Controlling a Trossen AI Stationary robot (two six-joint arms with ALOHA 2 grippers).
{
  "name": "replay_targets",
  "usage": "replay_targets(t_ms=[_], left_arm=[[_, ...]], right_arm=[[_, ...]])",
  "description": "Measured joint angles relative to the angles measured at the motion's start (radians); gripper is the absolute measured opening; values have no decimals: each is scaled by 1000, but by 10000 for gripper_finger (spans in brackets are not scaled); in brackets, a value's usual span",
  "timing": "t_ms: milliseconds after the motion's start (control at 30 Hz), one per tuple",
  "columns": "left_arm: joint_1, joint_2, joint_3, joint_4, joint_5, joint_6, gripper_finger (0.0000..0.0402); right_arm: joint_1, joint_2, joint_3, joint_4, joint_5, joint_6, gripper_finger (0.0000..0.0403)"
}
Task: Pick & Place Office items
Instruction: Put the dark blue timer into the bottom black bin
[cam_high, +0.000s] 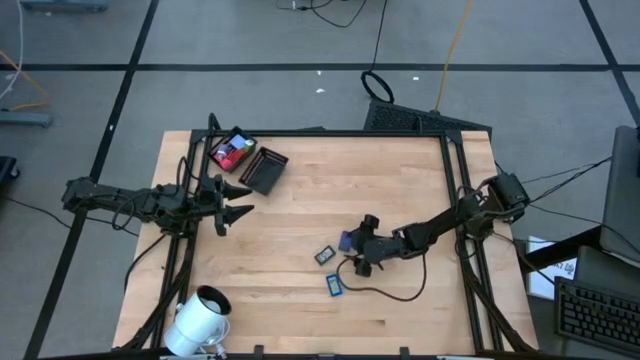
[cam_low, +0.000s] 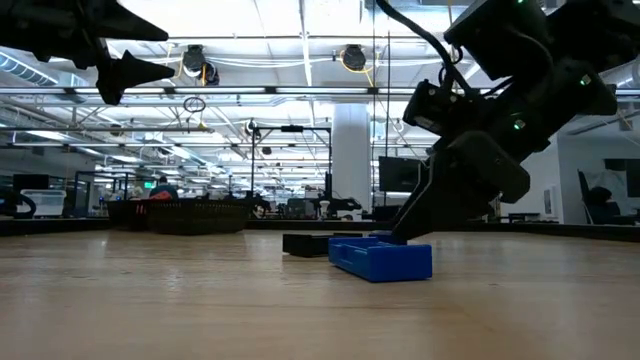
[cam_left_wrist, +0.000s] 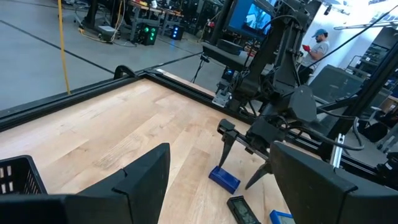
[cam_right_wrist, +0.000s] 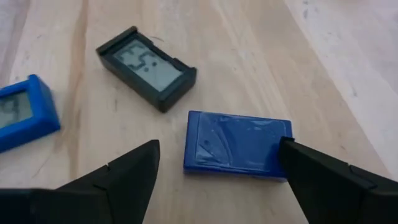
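Three small items lie flat on the wooden table: a dark blue rectangle (cam_high: 346, 240) (cam_right_wrist: 237, 144), a black one with a grey display (cam_high: 325, 255) (cam_right_wrist: 147, 67), and a blue one with a display (cam_high: 334, 285) (cam_right_wrist: 25, 112). My right gripper (cam_high: 358, 248) (cam_right_wrist: 217, 149) is open, low over the dark blue rectangle, with one finger at each of its short ends. My left gripper (cam_high: 243, 201) (cam_left_wrist: 221, 146) is open and empty, raised near the table's left edge beside the black tray (cam_high: 268, 172), which holds red and blue items (cam_high: 231, 152). My right gripper straddles the dark blue rectangle lengthwise, slanting down from the table's right side. One fingertip (cam_right_wrist: 292, 155) overlaps the rectangle's end (cam_right_wrist: 273, 149) in the wrist view; I cannot tell whether it touches. The rectangle lies flat on the table.
A large white cylinder (cam_high: 200, 318) stands at the near left corner. A cable (cam_high: 395, 295) loops over the table near the right arm. Black frame rails run along the table's edges (cam_high: 455, 170). Bare wood lies in the table's middle and far right.
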Motion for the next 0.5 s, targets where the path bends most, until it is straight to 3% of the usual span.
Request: replay_targets(t_ms=[500], left_arm=[[0, 0, 0, 0, 0, -2, 278]], right_arm=[[-13, 44, -1, 82, -24, -60, 325]])
